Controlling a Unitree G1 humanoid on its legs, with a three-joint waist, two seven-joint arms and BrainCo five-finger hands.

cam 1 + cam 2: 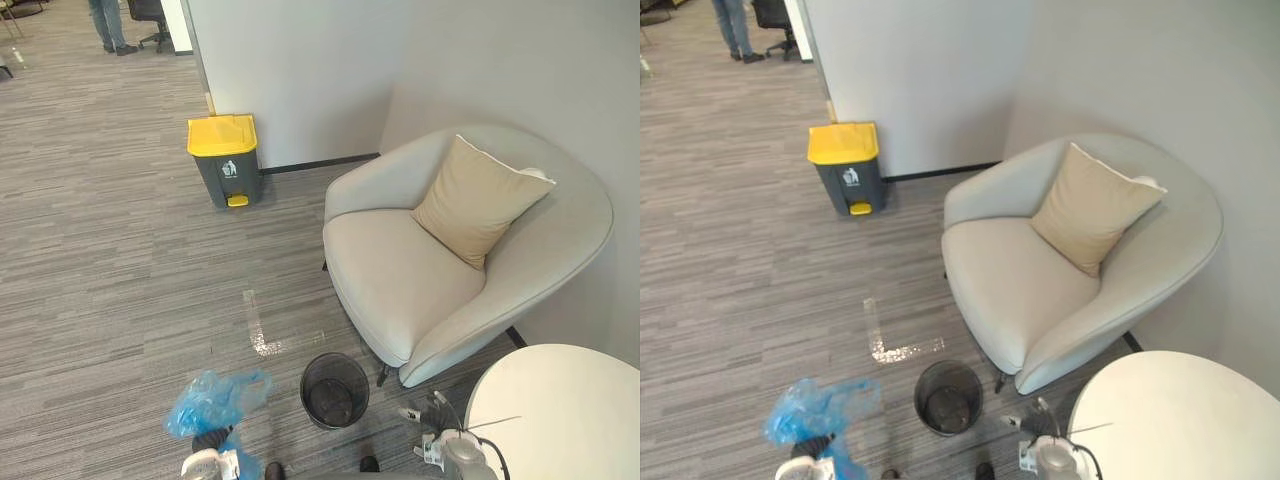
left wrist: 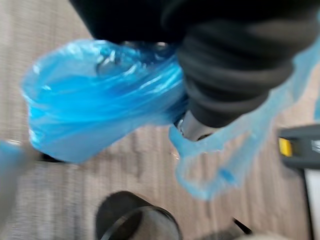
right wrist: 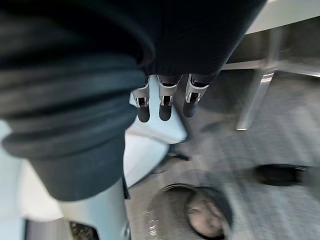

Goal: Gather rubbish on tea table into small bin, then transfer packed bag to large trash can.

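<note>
A filled blue plastic bag (image 1: 215, 398) hangs off the floor at the lower left, gathered in my left hand (image 1: 210, 438). In the left wrist view the bag (image 2: 100, 95) bulges past the hand's dark cover (image 2: 230, 65), and its loose handles trail down. The small black mesh bin (image 1: 334, 390) stands on the carpet just right of the bag, with no liner. My right hand (image 3: 162, 102) hangs with straight fingers and holds nothing, to the right of the bin (image 3: 192, 215). The large grey trash can (image 1: 224, 160) with a yellow lid stands against the far wall, lid closed.
A white round tea table (image 1: 560, 410) fills the lower right corner. A pale armchair (image 1: 400, 280) with a tan cushion (image 1: 478, 198) stands behind the bin. Open carpet with a tape mark (image 1: 258, 330) lies toward the large can. A person (image 1: 110, 25) stands far back left.
</note>
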